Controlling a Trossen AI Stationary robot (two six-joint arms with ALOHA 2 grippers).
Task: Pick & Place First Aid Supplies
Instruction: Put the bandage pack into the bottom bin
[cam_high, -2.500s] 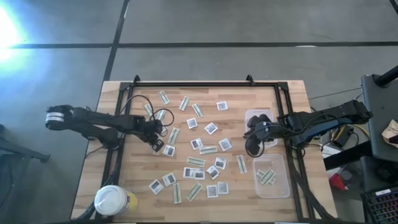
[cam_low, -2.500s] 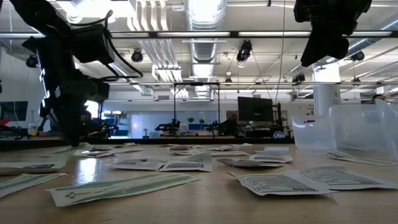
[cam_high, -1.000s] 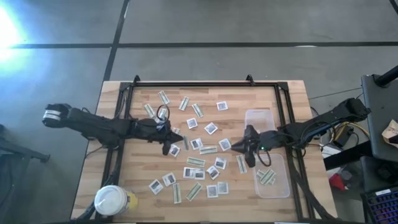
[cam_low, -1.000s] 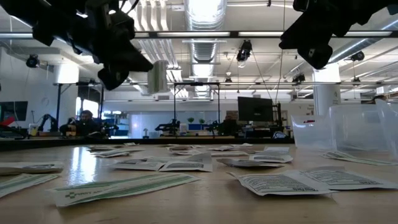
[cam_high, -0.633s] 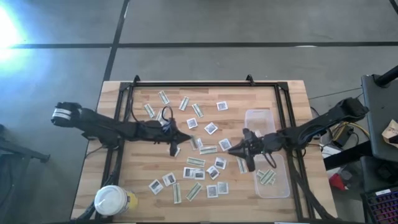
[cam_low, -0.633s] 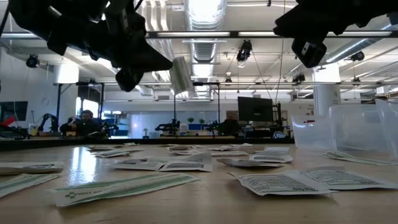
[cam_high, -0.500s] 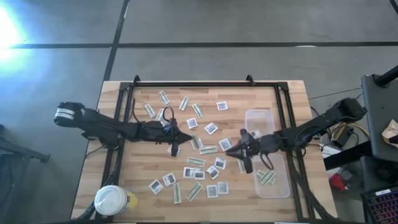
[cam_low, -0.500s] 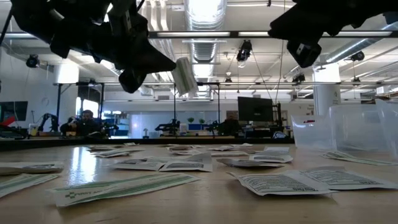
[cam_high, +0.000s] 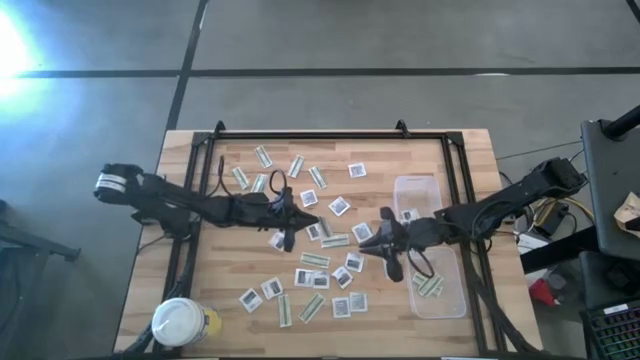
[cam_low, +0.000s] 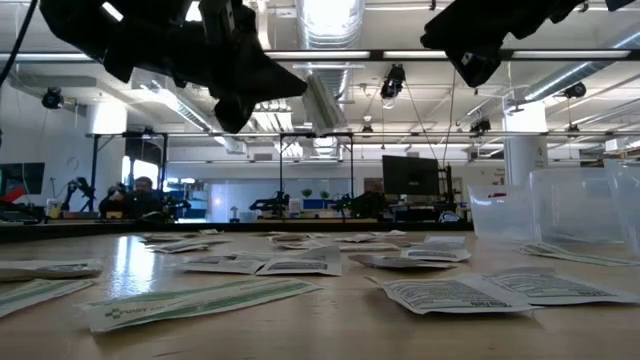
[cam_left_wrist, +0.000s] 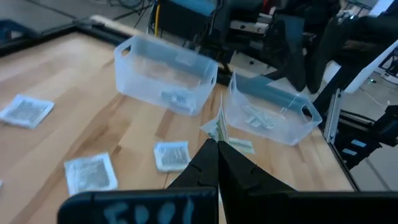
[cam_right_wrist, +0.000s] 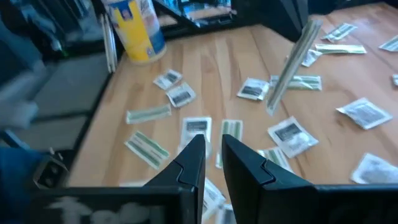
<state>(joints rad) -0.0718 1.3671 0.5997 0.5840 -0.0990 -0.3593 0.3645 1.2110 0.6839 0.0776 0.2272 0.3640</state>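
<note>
Both arms have pushed inward toward the table's middle since a moment ago; from above, the left gripper (cam_high: 291, 237) has carried its green-and-white strip (cam_high: 309, 228) off the left-hand scatter and now hangs over the centre packets, while the right gripper (cam_high: 390, 262) has slid away from the clear tubs (cam_high: 440, 285) at about four o'clock and hovers over loose packets near the middle; the table (cam_high: 190, 270) keeps about fifteen square white packets (cam_high: 339, 206) unsorted; from table height, both arms hang well above the wood, and the left one's strip is hard to make out against the ceiling pipes; past the left gripper's own fingers (cam_left_wrist: 205, 163), pinched tight, the strip (cam_left_wrist: 220, 126) stands on edge between the tips, the two tubs (cam_left_wrist: 166, 74) ahead at twelve o'clock; I judge this a carry toward them; past the right gripper's fingers (cam_right_wrist: 193, 158), set narrowly apart with nothing between, packets lie below, and a handover of the strip from the left gripper seems due.
</note>
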